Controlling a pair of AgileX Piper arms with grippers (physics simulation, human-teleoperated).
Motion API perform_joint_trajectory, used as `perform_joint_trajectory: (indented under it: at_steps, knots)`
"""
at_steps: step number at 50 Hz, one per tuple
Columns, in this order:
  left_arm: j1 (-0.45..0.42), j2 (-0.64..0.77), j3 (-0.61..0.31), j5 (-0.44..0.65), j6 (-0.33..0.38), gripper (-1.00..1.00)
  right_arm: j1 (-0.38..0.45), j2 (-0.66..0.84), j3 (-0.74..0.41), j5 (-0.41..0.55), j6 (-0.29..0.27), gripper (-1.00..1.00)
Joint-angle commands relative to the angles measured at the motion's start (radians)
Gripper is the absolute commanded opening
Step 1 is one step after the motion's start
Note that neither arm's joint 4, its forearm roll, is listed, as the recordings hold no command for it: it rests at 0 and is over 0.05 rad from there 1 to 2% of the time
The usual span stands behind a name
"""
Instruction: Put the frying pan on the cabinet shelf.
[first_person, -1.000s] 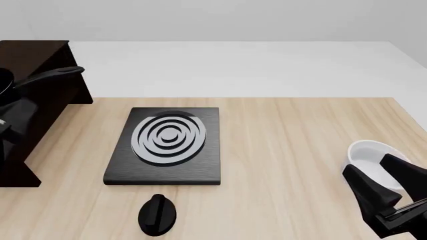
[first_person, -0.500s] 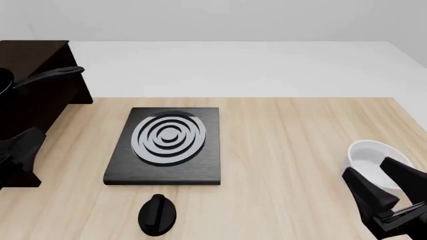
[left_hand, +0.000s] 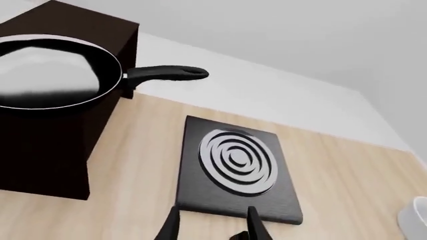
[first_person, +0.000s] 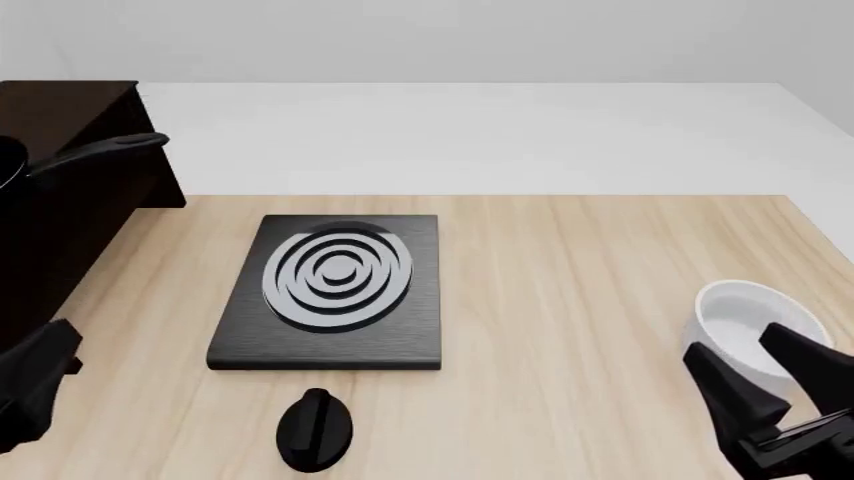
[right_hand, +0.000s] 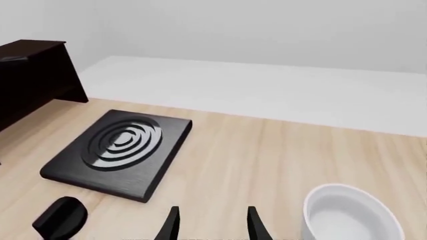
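The frying pan (left_hand: 48, 71) sits on top of the dark brown cabinet shelf (left_hand: 100, 27), its pale inside facing up and its long black handle (left_hand: 167, 74) sticking out past the cabinet's edge. The front view shows only the handle (first_person: 96, 152) and a sliver of the pan at the far left, on the cabinet (first_person: 74, 210). My left gripper (left_hand: 212, 230) is open and empty, well back from the cabinet, low at the near left (first_person: 40, 375). My right gripper (right_hand: 212, 227) is open and empty at the near right (first_person: 767, 368).
A black square plate with silver rings (first_person: 340, 285) lies mid-table. A small black rounded object (first_person: 316, 430) sits in front of it. A white handleless bowl (first_person: 741, 318) stands just beyond my right gripper, also seen as the bowl (right_hand: 347, 215) in the right wrist view.
My left gripper has pulled back from the cabinet toward the table's near edge, empty. The right gripper has dropped back slightly. The pan has stayed on the cabinet.
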Motion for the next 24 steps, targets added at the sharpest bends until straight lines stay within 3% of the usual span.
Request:
perform_joint_trajectory:
  at_steps: [1,6,24]
  knots:
    - [-0.004,-0.103,0.001,0.104,0.017,1.00,-0.008,-0.001,0.021,-0.012,0.000,1.00]
    - [-0.007,-0.144,0.006,0.142,-0.022,1.00,-0.007,0.000,0.025,-0.015,-0.001,1.00]
    - [0.022,-0.196,0.002,0.208,0.040,1.00,-0.002,0.019,0.037,-0.036,-0.008,1.00]
